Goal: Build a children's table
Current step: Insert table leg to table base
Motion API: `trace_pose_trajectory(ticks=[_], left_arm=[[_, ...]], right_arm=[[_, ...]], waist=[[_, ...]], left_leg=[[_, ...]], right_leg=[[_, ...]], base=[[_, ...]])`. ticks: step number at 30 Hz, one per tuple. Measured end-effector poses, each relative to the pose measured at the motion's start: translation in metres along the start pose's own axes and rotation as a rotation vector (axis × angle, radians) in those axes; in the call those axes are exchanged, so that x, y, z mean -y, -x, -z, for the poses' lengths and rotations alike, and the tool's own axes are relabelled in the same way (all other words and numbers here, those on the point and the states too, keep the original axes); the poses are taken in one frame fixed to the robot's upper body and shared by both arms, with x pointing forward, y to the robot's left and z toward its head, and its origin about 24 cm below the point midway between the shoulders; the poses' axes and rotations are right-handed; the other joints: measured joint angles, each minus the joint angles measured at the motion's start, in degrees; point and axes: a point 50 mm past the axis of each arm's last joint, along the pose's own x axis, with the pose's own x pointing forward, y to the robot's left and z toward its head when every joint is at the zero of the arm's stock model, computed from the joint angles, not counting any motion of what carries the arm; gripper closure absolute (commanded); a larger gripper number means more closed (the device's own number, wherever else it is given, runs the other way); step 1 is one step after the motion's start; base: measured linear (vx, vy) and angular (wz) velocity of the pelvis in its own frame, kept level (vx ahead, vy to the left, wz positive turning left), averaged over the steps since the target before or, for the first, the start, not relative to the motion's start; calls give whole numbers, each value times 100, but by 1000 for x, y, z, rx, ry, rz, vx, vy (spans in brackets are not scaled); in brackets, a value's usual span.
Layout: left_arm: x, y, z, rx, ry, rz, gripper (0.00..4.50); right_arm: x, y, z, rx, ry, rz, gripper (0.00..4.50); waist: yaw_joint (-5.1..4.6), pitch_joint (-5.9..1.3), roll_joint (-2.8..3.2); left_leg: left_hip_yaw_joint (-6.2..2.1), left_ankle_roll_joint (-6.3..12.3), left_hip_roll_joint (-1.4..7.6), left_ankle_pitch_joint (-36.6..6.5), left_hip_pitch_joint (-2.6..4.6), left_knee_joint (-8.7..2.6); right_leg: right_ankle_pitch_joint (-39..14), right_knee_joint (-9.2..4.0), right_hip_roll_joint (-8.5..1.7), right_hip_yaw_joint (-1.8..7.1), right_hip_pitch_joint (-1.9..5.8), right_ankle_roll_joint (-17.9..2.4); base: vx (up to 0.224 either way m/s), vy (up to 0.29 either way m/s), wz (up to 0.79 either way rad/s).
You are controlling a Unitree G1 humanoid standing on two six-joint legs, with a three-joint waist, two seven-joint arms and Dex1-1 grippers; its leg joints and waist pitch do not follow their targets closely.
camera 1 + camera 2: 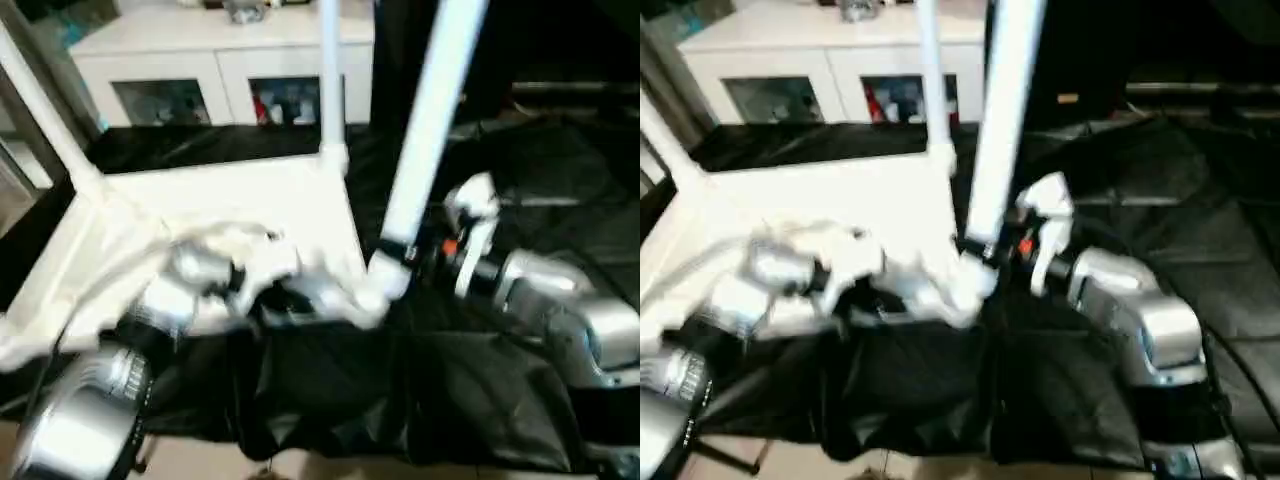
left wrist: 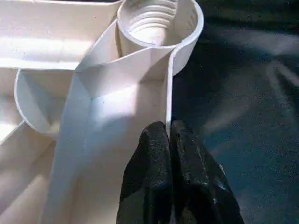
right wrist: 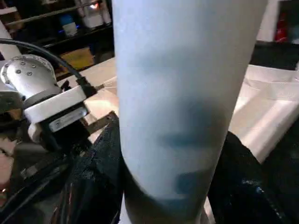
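The tabletop (image 1: 230,205) lies upside down on a black cloth (image 1: 420,400), with two legs (image 1: 40,105) already standing in its far corners. The left gripper (image 2: 169,135) pinches the tabletop's thin side wall just beside an open threaded socket (image 2: 154,21). The right gripper (image 3: 173,177) clasps a leg (image 1: 425,135) tilted in the air by the near corner.

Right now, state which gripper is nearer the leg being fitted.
Right. The right gripper is clamped around the leg; the left gripper pinches the tabletop rim beside the corner socket.

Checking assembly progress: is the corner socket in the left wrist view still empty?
Yes, the socket shows bare inner threads, with no leg in it.
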Motion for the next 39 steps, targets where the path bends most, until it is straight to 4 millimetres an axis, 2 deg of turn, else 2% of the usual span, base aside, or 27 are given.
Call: trace_pose_trajectory(ticks=[6,11,12,14,17,19,35,36,39], left_arm=[[15,-2,-2,-23,-13,-34,450],[15,-4,-5,-33,-30,-65,450],[15,-5,-6,-34,-26,-72,422],[14,-5,-6,-41,-17,-87,393],[12,-3,-1,-70,6,-115,383],[11,-3,-1,-72,13,-117,363],[9,-1,0,14,48,-99,360],[9,-1,0,15,52,-98,388],[9,-2,2,21,69,-90,395]], right_arm=[[1,-2,9,-86,50,6,262],[0,-9,19,-114,34,5,262],[-1,-10,19,-112,32,3,262],[-1,-11,19,-112,33,2,262],[0,-10,19,-112,36,3,262],[0,-10,19,-113,39,3,262],[3,-10,22,-116,44,15,262],[3,-10,22,-116,42,13,262],[4,-11,24,-113,34,8,262]], waist=[[-28,-14,-91],[-29,-21,-120],[-28,-20,-125],[-28,-22,-134],[-45,-15,-146],[-45,-15,-146],[-37,-16,-145],[-37,-16,-145],[-40,-16,-145]], left_leg=[[2,-1,0,0,7,-8],[2,-1,-2,0,4,-10],[2,-1,-2,0,4,-10],[2,-1,-2,1,5,-10],[1,-1,-1,1,4,-10],[1,-2,0,1,4,-10],[0,-2,-1,1,2,-12],[0,-2,-1,1,2,-12],[0,-2,-1,1,2,-12]], right_leg=[[-19,2,1,3,0,31],[-20,-1,1,4,0,34],[-20,0,1,4,0,33],[-20,0,1,4,0,33],[-20,1,3,4,-2,33],[-20,1,3,4,-2,33],[-6,0,4,3,-3,11],[-6,0,4,3,-3,11],[-6,0,4,3,-4,10]], base=[[0,0,0],[0,0,0],[0,0,0],[0,0,0],[0,0,0],[0,0,0],[0,0,0],[0,0,0],[0,0,0]])
